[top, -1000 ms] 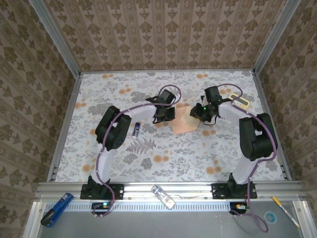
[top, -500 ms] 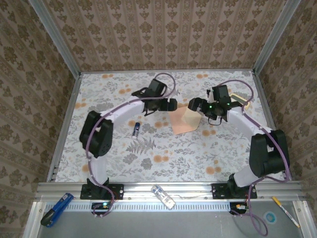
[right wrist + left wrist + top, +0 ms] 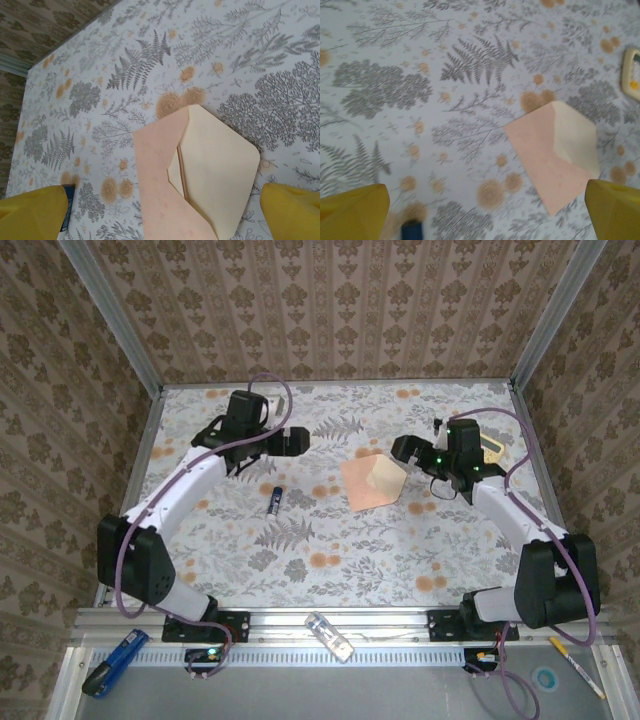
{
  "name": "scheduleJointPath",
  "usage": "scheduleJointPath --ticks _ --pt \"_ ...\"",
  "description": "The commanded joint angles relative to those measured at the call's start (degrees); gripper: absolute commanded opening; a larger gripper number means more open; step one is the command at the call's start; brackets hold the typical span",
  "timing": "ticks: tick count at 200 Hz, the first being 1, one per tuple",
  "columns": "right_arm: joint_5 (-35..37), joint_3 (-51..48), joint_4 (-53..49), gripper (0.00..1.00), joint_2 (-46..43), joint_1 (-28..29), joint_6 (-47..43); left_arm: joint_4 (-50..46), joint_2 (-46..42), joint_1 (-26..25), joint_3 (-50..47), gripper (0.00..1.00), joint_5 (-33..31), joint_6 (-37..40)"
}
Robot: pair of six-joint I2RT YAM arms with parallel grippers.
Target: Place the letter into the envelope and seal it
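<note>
The salmon-pink envelope (image 3: 365, 485) lies flat mid-table with its paler cream flap (image 3: 388, 475) folded open to the right. In the right wrist view the envelope (image 3: 162, 185) and flap (image 3: 222, 165) lie below the camera. A thin peach-orange edge (image 3: 181, 172) shows in the mouth; the letter is otherwise hidden. My left gripper (image 3: 298, 442) hovers open to the envelope's left, its yellow fingertips (image 3: 352, 210) wide apart over bare cloth, the envelope (image 3: 545, 165) off to the right. My right gripper (image 3: 398, 450) hovers open just right of the flap, yellow fingertips (image 3: 292, 210) wide apart.
A blue glue stick (image 3: 275, 500) lies left of the envelope. A cream rectangular object (image 3: 488, 448) sits at the far right, behind the right arm. A clear item (image 3: 330, 636), a blue tool (image 3: 115, 660) and a pen (image 3: 575, 665) lie beyond the near rail.
Both grippers have drawn away from the envelope, the left far to the left and the right to the right. The envelope lies free with its flap open.
</note>
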Motion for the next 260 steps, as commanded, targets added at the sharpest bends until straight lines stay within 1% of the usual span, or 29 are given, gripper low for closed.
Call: scheduleJointPath --ticks 1,13,24,36,54,78,110,136,151,164,185,210,233,260 --pt "-0.87 4.71 -4.01 0.99 1.49 1.92 -3.1 -11.89 -2.34 1.93 -1.31 1.0 -1.91 6.44" --pt "-0.54 6.12 -5.16 0.94 1.85 4.17 -4.56 -16.12 -2.59 3.27 -1.8 1.0 -1.44 6.83" --pt "0.34 7.31 -5.8 0.93 3.84 6.13 -5.06 -18.21 -2.91 4.29 -3.05 1.0 -1.15 6.92" --pt "2.23 8.13 -5.99 0.94 4.84 8.42 -5.01 -18.44 -3.65 4.8 -5.11 1.0 -1.19 6.09" --pt "4.88 9.06 -5.01 0.96 6.14 11.92 -4.78 -17.26 -4.6 5.25 -8.33 1.0 -0.99 4.33" --pt "8.63 10.41 -4.83 0.96 7.73 16.16 -4.57 -14.78 -4.91 5.87 -11.69 1.0 -1.66 2.85" --pt "11.78 10.45 -3.53 0.96 7.92 19.29 -4.03 -11.02 -3.68 6.71 -14.7 1.0 0.04 2.9" --pt "11.91 11.02 -4.81 0.99 8.65 20.19 -3.97 -8.06 -3.07 6.77 -16.47 1.0 0.77 3.67" --pt "11.19 11.11 -5.2 0.99 9.03 20.38 -4.3 -8.01 -1.87 6.71 -16.47 1.0 0.17 3.46" --pt "10.9 11.12 -5.66 0.99 9.2 20.41 -4.59 -8.92 -0.36 6.71 -16.09 0.97 -1.82 2.37" --pt "11.12 10.53 -5.9 0.99 9.01 20.37 -5.04 -9.31 1.57 6.5 -15.88 0.96 -2.04 1.3" --pt "11.12 10.07 -5.97 0.99 9.4 20.37 -5.37 -9.69 2.86 5.4 -16.08 0.92 -3.62 1.44" --pt "11.64 9.88 -6.09 0.99 9.86 20.37 -5.35 -9.91 4.45 4.66 -16.22 0.89 -3.81 1.76" --pt "11.93 9.96 -6.27 0.99 10.3 20.28 -5.49 -10.61 6.75 2.75 -15.45 0.85 -6.66 2.0"
